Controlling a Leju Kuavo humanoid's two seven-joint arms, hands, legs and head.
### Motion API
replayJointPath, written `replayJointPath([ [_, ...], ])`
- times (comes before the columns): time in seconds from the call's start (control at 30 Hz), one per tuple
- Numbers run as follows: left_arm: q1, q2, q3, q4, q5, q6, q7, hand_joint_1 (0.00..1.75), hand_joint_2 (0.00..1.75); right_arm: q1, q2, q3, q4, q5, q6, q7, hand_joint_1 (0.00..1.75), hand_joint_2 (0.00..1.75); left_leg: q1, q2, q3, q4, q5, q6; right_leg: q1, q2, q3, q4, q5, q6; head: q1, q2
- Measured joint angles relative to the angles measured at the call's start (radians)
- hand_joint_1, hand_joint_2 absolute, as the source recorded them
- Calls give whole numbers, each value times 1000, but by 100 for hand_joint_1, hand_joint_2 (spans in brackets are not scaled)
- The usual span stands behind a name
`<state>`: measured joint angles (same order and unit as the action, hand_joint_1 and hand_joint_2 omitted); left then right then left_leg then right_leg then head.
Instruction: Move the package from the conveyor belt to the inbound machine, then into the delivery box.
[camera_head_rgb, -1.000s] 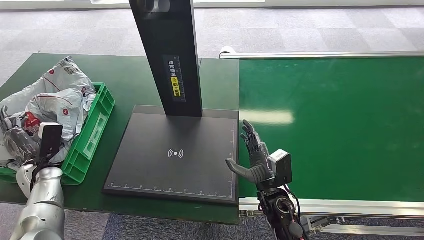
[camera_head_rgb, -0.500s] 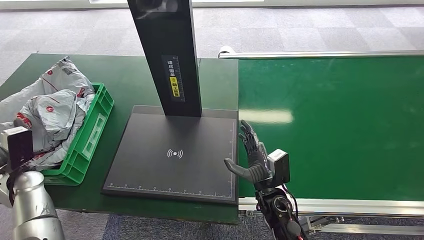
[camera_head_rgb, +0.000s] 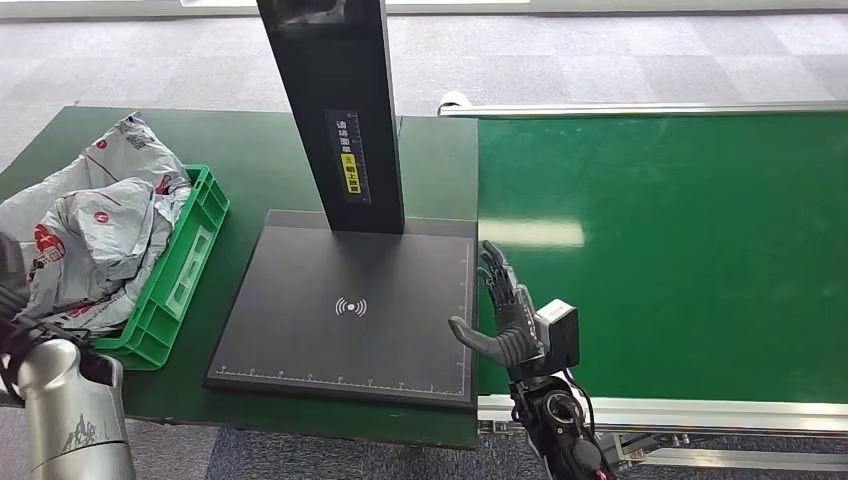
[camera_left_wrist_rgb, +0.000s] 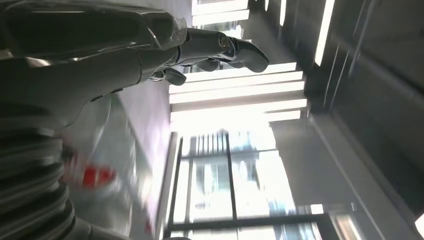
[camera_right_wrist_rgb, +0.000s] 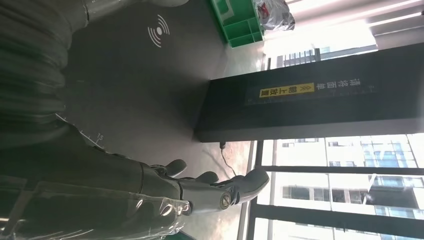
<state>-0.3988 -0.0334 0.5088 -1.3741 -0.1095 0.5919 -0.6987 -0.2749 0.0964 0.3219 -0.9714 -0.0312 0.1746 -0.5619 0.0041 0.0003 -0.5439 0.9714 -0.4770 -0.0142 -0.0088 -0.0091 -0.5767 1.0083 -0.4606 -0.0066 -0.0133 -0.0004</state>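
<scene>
A dark green bench fills the left half of the head view, and a green conveyor belt with silver rails runs off to 3 o'clock; grey carpet floor lies beyond both at 12 o'clock. In the middle of the bench sits the inbound machine, a flat black plate with a white wireless mark and a black post rising from its far edge (the post bears a small yellow label). At 9 o'clock stands the green delivery box, a slotted plastic crate, and the package, a crumpled grey mailer bag with red marks, lies heaped in it and spills over its far rim. The right hand stands upright at about 5 o'clock, at the seam between the machine's plate and the belt, its fingers straight and spread, thumb out toward the plate, holding nothing. The left arm comes in at 7 o'clock beside the box; the left hand appears in its wrist view with fingers stretched out loosely and nothing in them.
</scene>
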Motion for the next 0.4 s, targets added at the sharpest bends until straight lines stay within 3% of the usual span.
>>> replayJointPath([
  [0.1, 50, 3, -171, 6, 127, -202, 23, 0, 175, -1, -4, -2, 0, -21, 1, -8, 0, 175, 0, 1, 0, 0, 0, 0, 0, 0, 0, 0, 1, 1, 0, 0],
  [0.27, 142, 7, -421, -13, 164, -525, 99, 0, 175, 1, -5, -13, -19, -48, -3, 7, 0, 175, -1, 2, -1, 1, -1, 1, -1, 2, -1, 0, 1, 1, 0, 0],
  [0.4, 192, 10, -543, -15, 132, -659, 114, 0, 175, 12, -5, -26, -46, -67, -35, 48, 0, 175, -1, 2, -1, 0, -1, 1, -1, 2, -1, 0, 1, 1, 0, 0],
])
